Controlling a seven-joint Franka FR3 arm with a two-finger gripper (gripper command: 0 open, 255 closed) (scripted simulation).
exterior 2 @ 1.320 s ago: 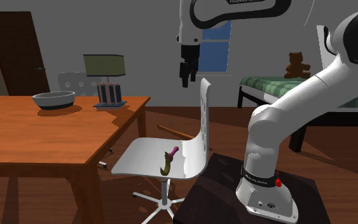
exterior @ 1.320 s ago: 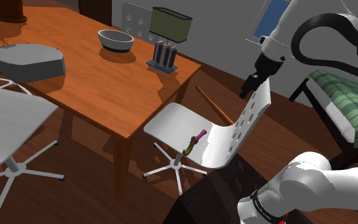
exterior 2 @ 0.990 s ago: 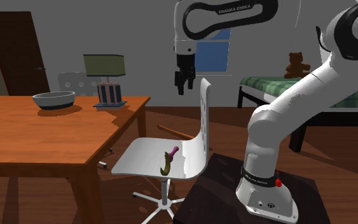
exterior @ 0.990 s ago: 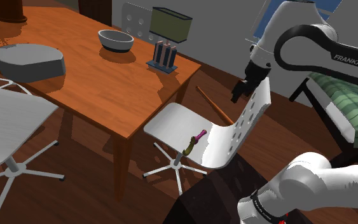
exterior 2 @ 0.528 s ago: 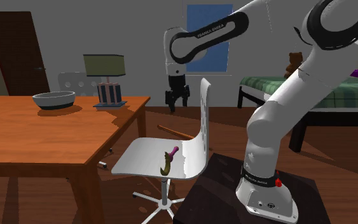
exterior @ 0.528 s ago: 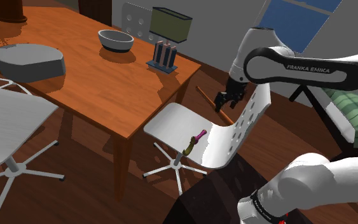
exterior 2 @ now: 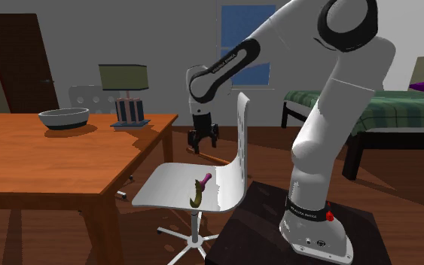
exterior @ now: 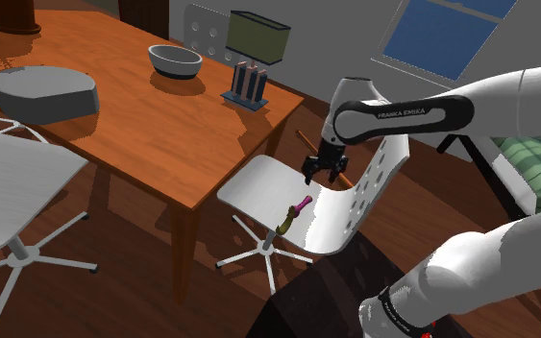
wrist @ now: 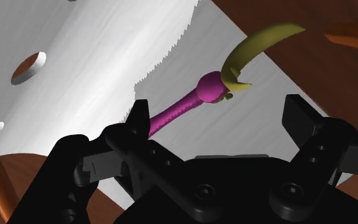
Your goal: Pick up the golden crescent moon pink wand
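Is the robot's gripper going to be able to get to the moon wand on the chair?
Probably yes. The open gripper hangs above the white chair seat, and the wand lies bare on that seat below it, with nothing between them. The chair back stands close beside.

Over the last second or so the claw (exterior: 322,173) has dropped from above the top edge of the white chair back (exterior: 381,168) to just over the chair seat (exterior: 258,187). It has shifted toward the shoulder view's left and now sits near the pink wand (exterior: 294,213). The arm (exterior: 403,112) has swung down with it, its forearm now level across the chair back, so more of the blue window (exterior: 446,38) shows above it.
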